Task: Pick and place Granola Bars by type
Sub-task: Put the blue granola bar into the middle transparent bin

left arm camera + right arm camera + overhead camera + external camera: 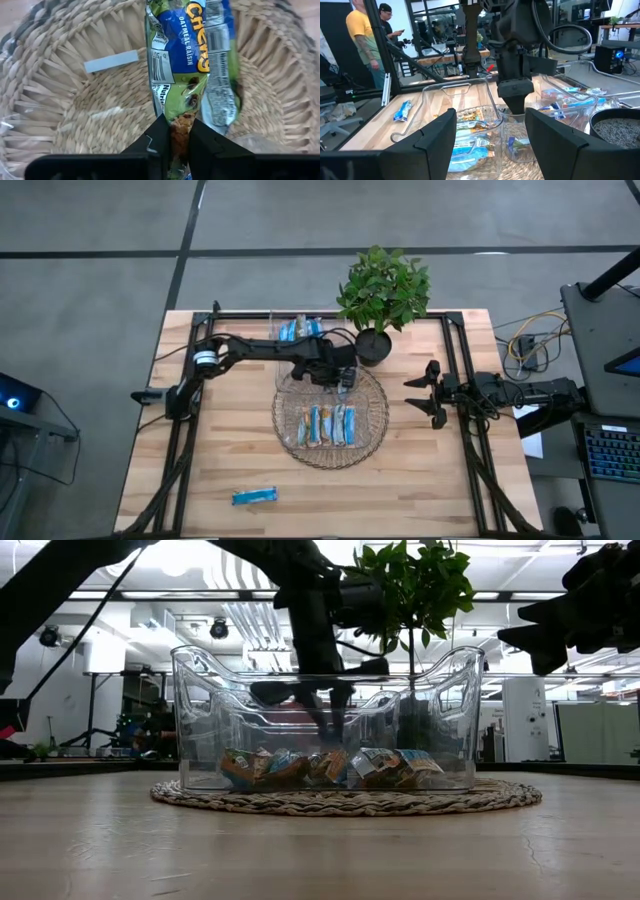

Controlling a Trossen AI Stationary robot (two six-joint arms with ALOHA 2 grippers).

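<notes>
Over a round woven mat (375, 395) at the middle of a wooden table (440, 480), the left gripper (343, 377) is clamped on the end of an oatmeal-raisin bar (192, 60), which hangs above the straw weave and the middle clear bin, where only one other bar lies, behind a clear bin (190, 700) where four or five bars (330, 424) already lie side by side; a third clear bin (285, 320) behind them, near the table's back edge, holds several more, and one blue bar (254, 496) lies alone near the front edge, well apart from everything; the right gripper (428, 395) waits at the table's right side, jaws spread wide and empty; the pinch sits on the very tip of the wrapper, so the slick foil could slip out early and drop the bar onto the mat or against the bin wall instead of among its own kind, and a release over the wrong bin would mix the types; a potted plant (385, 290) stands just behind the mat, close enough that a wide swing of the arm could brush its leaves; the table is pale planks inside a black frame on grey floor, and beyond it is an open workshop with desks, monitors and two people (362, 37) standing at a distance
</notes>
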